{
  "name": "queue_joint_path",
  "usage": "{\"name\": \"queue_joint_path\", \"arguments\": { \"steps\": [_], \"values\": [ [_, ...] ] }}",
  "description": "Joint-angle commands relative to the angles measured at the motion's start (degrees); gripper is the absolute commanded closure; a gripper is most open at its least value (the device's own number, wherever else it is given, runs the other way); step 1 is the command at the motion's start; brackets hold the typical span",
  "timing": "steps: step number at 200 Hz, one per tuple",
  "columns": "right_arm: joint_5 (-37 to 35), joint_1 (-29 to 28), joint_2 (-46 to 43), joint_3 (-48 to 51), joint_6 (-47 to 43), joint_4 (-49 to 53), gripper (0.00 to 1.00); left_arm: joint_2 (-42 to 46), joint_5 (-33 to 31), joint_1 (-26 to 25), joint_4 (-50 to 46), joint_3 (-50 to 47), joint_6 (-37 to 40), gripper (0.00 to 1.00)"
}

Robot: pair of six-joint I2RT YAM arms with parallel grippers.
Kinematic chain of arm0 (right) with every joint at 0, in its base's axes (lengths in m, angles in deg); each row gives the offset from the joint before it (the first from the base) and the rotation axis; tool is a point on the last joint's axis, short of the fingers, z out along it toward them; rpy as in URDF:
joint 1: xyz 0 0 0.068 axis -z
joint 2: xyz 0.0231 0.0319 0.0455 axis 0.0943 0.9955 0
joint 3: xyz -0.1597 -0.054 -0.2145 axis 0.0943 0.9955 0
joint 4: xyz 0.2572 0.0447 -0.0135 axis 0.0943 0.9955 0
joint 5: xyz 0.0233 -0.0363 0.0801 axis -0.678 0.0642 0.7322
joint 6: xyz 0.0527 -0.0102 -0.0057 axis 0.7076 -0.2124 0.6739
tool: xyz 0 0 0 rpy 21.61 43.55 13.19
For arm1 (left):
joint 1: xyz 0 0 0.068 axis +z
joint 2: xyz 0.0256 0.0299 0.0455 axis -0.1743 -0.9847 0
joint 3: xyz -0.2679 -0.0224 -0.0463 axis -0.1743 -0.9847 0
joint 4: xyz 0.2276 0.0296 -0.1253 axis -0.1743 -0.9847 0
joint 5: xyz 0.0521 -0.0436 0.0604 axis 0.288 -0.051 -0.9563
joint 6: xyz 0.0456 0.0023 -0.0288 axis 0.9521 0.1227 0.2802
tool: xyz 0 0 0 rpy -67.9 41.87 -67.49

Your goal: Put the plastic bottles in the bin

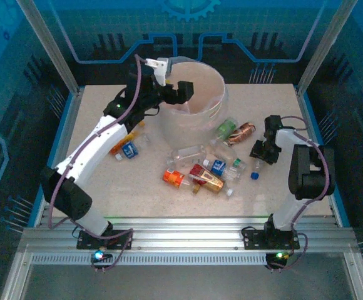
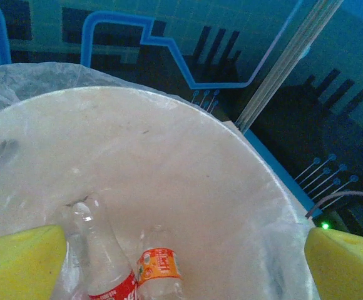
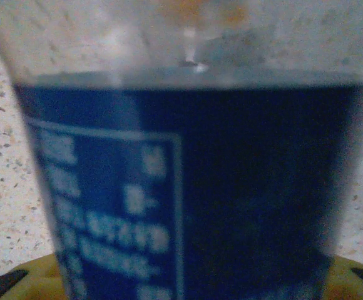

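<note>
The bin [image 1: 216, 94], a big whitish bucket with a bag liner, stands at the back middle. My left gripper [image 1: 183, 91] hovers over its rim, open and empty; in the left wrist view the left gripper [image 2: 184, 265] looks down at the bin's inner wall [image 2: 181, 144]. Two plastic bottles lie inside, one red-labelled [image 2: 103, 269] and one orange-labelled [image 2: 158, 265]. My right gripper [image 1: 261, 153] is down on the table at the right. In its wrist view the right gripper [image 3: 181, 284] is closing on a blue-labelled bottle [image 3: 231, 187], with yellow pads [image 3: 34, 275] against its sides.
Loose bottles lie in front of the bin: orange [image 1: 174, 179], red-and-copper [image 1: 206, 178], blue-labelled [image 1: 217, 167], clear [image 1: 191, 153], green-capped [image 1: 225, 130], copper [image 1: 244, 132]. Two more, orange [image 1: 120, 147] and blue [image 1: 129, 150], lie under the left arm. Blue frame rails edge the table.
</note>
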State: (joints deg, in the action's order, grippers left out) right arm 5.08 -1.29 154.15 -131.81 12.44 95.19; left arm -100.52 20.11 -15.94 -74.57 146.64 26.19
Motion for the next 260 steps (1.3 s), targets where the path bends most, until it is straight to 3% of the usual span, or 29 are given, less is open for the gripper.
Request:
{"name": "queue_joint_path", "arguments": {
  "steps": [1,72,140,196,260],
  "values": [
    [-1.8,-0.6,-4.9,0.1,-1.5,1.5,0.56,4.3,1.7,0.3,3.3,-2.7,-3.0,0.01],
    [0.3,-4.9,-24.1,-0.8,-5.6,3.7,0.62,10.2,8.1,0.3,7.4,-9.1,-9.2,0.01],
    [3.0,-18.3,-41.2,-4.0,-11.1,-0.7,0.63,6.8,14.9,-3.7,7.2,-5.8,-10.4,0.01],
    [12.6,-22.3,-47.3,-3.2,-12.3,-7.2,0.62,0.0,23.3,-9.9,3.9,2.8,-6.3,0.01],
    [21.2,-24.7,-48.5,-3.1,-11.9,-11.4,0.61,-3.4,32.7,-13.0,8.5,5.9,-5.5,0.01]
  ]
}}
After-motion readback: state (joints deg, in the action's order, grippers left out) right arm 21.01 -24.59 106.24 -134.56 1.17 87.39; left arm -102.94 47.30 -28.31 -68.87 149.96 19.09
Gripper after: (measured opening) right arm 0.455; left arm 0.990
